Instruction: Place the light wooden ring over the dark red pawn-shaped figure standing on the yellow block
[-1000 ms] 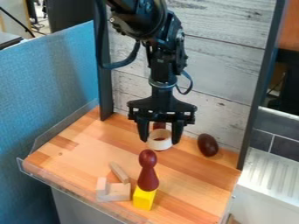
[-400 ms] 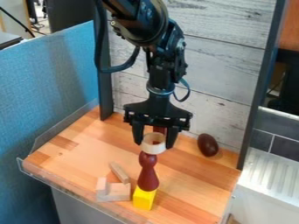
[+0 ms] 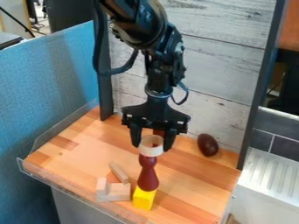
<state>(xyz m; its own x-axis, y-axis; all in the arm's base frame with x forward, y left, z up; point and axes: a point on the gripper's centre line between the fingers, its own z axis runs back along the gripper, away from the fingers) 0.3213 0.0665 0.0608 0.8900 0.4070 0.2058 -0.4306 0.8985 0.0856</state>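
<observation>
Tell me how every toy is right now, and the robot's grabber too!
Black gripper: holding the ring.
Wooden ring: held up, hole facing up.
Dark red pawn: upright on the yellow block.
Yellow block: under the pawn.
Dark brown egg: lying loose.
Light wooden blocks: grouped together.

There is one pale ring [image 3: 151, 151]; one dark red pin-shaped figure [image 3: 147, 178]; one yellow block [image 3: 144, 199]; one dark brown egg-shaped object [image 3: 207, 145]; three pale wooden pieces [image 3: 118, 192]; also one reddish object [image 3: 158, 131], partly hidden.
</observation>
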